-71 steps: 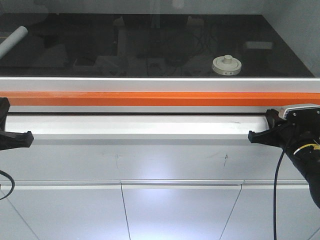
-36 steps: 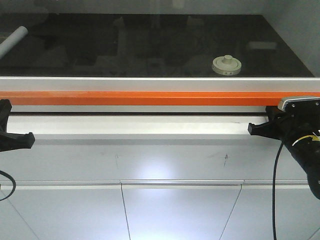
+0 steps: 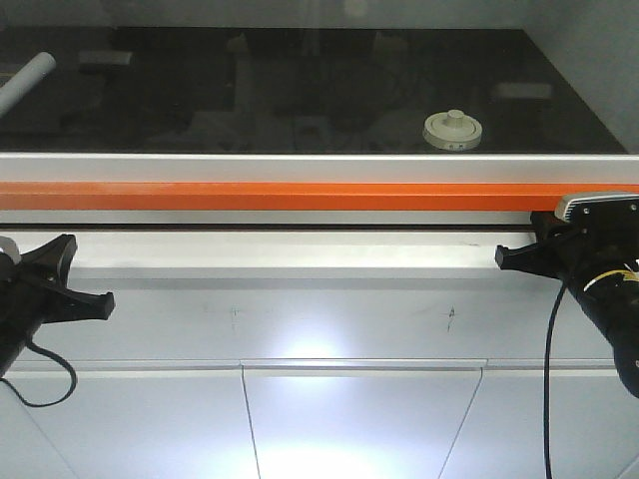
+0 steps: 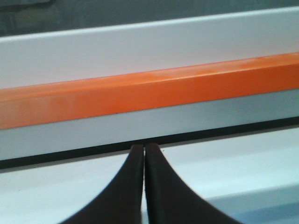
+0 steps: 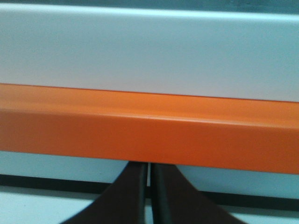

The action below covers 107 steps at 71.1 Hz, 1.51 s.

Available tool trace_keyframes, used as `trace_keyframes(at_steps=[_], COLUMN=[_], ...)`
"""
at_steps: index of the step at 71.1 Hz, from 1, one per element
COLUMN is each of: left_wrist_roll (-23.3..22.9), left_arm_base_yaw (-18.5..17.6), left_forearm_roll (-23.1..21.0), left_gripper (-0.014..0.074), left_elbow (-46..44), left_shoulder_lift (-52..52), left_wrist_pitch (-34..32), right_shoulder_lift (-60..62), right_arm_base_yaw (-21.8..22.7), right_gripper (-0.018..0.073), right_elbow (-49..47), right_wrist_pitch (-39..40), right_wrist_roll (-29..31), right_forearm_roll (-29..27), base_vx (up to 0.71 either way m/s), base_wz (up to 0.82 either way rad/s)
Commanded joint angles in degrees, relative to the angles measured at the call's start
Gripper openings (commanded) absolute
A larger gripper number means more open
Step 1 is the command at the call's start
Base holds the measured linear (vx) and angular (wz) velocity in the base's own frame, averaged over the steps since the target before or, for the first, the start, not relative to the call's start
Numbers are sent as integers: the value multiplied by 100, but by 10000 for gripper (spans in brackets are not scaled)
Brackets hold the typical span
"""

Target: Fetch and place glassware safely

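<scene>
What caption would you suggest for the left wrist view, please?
Shut left gripper over a white ledge, facing the orange bar.

The jar lid [image 3: 452, 131] was cream-white against a glossy black worktop [image 3: 300, 100]. The tube [image 3: 27, 78] was white. The bar [image 3: 300, 196] was plain orange and the frame strip [image 3: 300, 166] silver-grey. The left gripper [image 4: 144, 147] and right gripper [image 5: 148, 164] were black, and the cabinet doors [image 3: 339, 419] were pale grey.

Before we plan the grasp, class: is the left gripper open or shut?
Shut. In the left wrist view, the left gripper has its two dark fingers meeting, only a hairline between them, nothing held.
</scene>
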State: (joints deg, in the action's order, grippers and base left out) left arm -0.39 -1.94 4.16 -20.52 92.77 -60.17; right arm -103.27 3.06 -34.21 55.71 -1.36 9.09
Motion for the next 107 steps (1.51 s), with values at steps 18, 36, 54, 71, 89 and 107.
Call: trace_keyframes(at_steps=[18, 36, 54, 71, 89, 107], left_wrist_roll=[-14, -19, -44, -80, -75, -75], left_arm_base_yaw=[-6, -6, -6, -12, -12, -12], left_forearm_roll=[-36, -210, -270, -254, -265, -272], left_gripper=[-7, -7, -7, -7, -7, -7], left_elbow=[-1061, -1531, -1789, -1801, -1801, -1801], left_shoulder_lift=[795, 1057, 1020, 897, 444, 170], left_wrist_pitch=[-367, -188, -366, -337, -323, -301], right_shoulder_lift=[217, 217, 217, 235, 290, 722], right_arm_base_yaw=[3, 3, 3, 3, 3, 3], right_gripper=[-1, -1, -1, -1, -1, -1], right_elbow=[-194, -194, -194, -194, -194, -194], right_wrist_pitch=[710, 710, 715, 745, 811, 799], right_wrist_roll=[48, 53, 59, 59, 59, 59], right_forearm_roll=[-37, -37, -37, -37, 3, 19], base_vx=[0, 0, 0, 0, 0, 0], base_wz=[0, 0, 0, 0, 0, 0])
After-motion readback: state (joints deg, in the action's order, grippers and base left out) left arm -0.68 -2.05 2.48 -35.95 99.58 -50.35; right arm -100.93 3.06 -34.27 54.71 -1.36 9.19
